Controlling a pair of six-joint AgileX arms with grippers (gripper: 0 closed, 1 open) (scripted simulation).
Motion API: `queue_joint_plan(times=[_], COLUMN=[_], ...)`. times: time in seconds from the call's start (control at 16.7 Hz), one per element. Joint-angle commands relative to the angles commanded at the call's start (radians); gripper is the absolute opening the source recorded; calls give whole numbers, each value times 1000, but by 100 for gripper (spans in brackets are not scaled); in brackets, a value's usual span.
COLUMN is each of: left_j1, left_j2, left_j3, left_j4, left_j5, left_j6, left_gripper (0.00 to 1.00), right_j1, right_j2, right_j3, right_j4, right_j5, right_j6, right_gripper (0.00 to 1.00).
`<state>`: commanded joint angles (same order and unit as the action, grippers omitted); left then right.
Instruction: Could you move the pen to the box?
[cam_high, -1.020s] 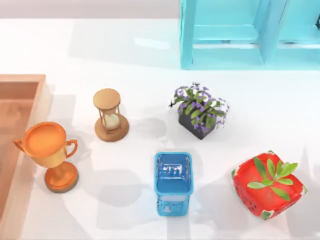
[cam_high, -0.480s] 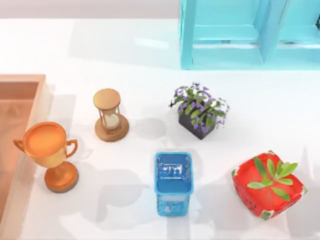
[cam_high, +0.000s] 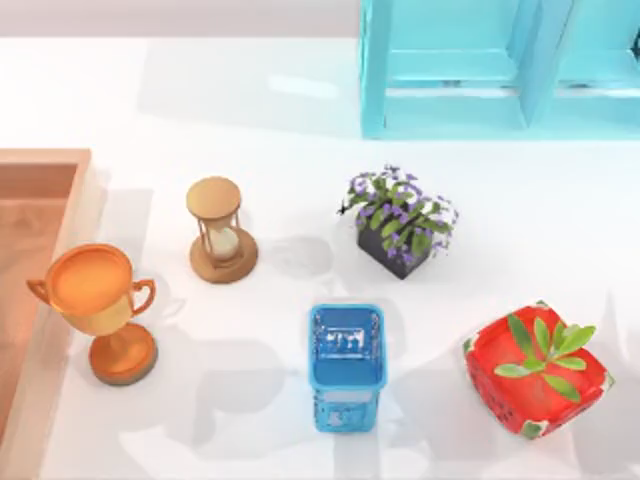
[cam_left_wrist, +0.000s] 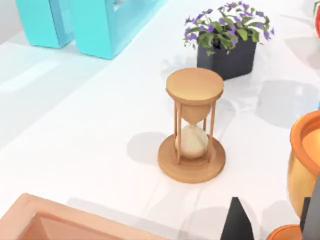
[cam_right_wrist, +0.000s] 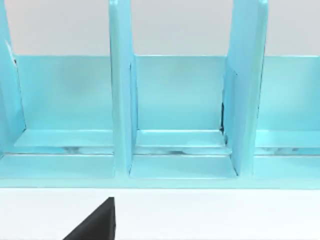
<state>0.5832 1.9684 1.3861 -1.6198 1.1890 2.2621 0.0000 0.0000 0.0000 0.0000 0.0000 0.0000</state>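
**A:** How are the left jaws standing?

**B:** They are hanging apart, with a clear gap between the two dark tips and nothing in it. They are hovering over the white surface. The trophy is sitting just beside them and the corner of the box is lying near them on the other side. The hourglass is standing a little beyond the tips, and the purple flowers are sitting farther out again.

**A:** And the right jaws?

**B:** I cannot tell how they are standing. They are facing the turquoise shelf, well away from everything else, and look idle.

**A:** Where is the pen?

**B:** I cannot tell where it is lying. Something pale is showing inside the blue cup, too vague to call. The cup is sitting well away from the left jaws, past the trophy.

**A:** So what am I doing at this step?

**B:** Finding the pen, I would say, since nothing is being carried. If it is standing in the cup, I would be coming down from straight above with the jaws wide. I would be closing on the barrel, not the cup wall, then lifting until it is clearing the rim.

**A:** And the carry?

**B:** The trophy and hourglass are standing between the cup and the box. I would be travelling high over them and releasing low inside the box's walls.
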Motion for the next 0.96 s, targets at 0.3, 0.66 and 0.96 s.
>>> queue_joint_plan(times=[0.3, 0.66, 0.96], left_j1=[0, 0, 0], left_j2=[0, 0, 0], left_j3=[0, 0, 0], left_j4=[0, 0, 0], left_j5=[0, 0, 0], left_j6=[0, 0, 0], left_gripper=[60, 100, 100], right_j1=[0, 0, 0], right_j2=[0, 0, 0], right_j3=[0, 0, 0], right_j4=[0, 0, 0], right_j5=[0, 0, 0], right_j6=[0, 0, 0], right_gripper=[100, 100, 100])
